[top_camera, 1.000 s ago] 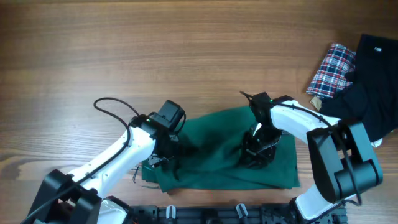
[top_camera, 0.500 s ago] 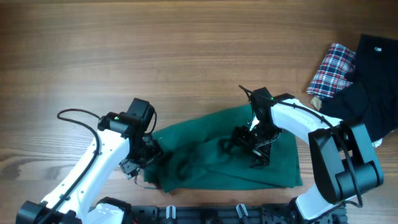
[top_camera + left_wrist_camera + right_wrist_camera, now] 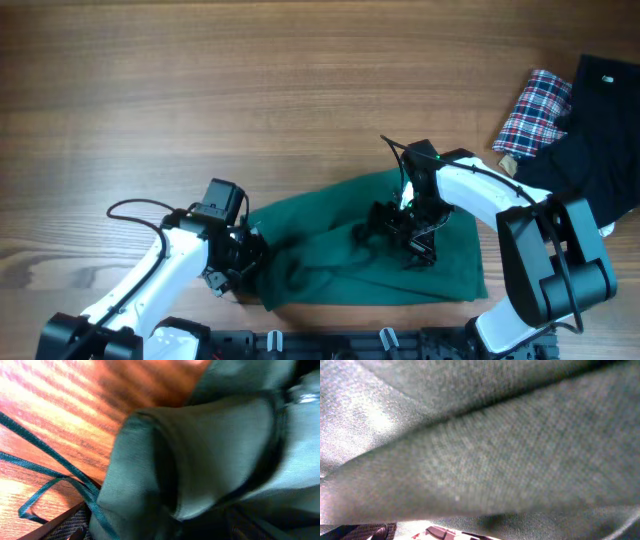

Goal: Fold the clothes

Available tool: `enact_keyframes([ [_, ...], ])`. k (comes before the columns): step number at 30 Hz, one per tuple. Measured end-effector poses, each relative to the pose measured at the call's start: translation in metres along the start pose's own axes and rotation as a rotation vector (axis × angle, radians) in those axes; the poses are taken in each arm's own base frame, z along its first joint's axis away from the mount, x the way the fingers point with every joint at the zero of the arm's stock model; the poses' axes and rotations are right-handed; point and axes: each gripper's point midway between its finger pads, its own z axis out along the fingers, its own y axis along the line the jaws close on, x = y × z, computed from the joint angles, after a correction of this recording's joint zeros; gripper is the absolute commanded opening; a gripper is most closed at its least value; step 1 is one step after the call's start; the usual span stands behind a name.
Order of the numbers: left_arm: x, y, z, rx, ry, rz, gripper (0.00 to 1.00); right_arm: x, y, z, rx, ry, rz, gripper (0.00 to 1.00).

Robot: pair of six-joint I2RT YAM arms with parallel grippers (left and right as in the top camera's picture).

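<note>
We should lift both sides evenly and keep the clothes taut. They lie crumpled, plain dark green, at the near middle of the table. The left gripper is still closing at their left edge. Whether the right gripper is pinching we cannot tell, because cloth hides its fingers.

Clothes on table, front centre; L gripper at left end, R gripper mid-right; cloth pile far right.

A brown wood-grain worktop fills the overhead view, evenly lit; the left wrist view shows warm glare stripes.
</note>
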Motion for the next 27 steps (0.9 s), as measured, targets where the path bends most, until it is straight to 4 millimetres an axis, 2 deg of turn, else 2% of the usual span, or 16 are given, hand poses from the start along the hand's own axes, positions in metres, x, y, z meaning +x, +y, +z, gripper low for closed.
enact_keyframes([
  [1,0.001,-0.001,0.000,0.011,0.002,0.001,0.68,0.000,0.000,0.000,0.000,0.000,0.000,1.00],
  [4,0.002,-0.008,0.002,0.060,0.013,0.015,0.17,0.000,0.000,0.000,0.001,0.000,-0.001,1.00],
  [5,0.002,-0.013,0.002,0.085,0.013,0.025,0.06,0.000,0.000,0.000,0.001,0.000,-0.001,1.00],
  [10,-0.002,-0.024,0.004,0.139,0.000,0.051,0.04,0.000,0.000,0.000,0.001,0.001,-0.007,1.00],
  [13,-0.025,-0.038,-0.002,0.232,-0.066,0.033,0.04,-0.001,-0.001,-0.001,0.009,-0.005,-0.008,1.00],
  [15,-0.041,-0.034,-0.007,0.264,-0.091,-0.030,0.04,-0.004,-0.001,-0.003,0.022,-0.020,-0.025,1.00],
  [20,-0.067,-0.016,-0.020,0.325,-0.113,-0.133,0.04,-0.021,0.008,-0.017,0.050,-0.094,-0.102,1.00],
  [22,-0.080,-0.013,-0.029,0.335,-0.143,-0.152,0.04,-0.029,0.006,-0.024,0.083,-0.129,-0.121,1.00],
  [27,-0.124,-0.024,-0.072,0.351,-0.302,-0.124,0.04,-0.040,0.005,-0.034,0.131,-0.184,-0.142,1.00],
])
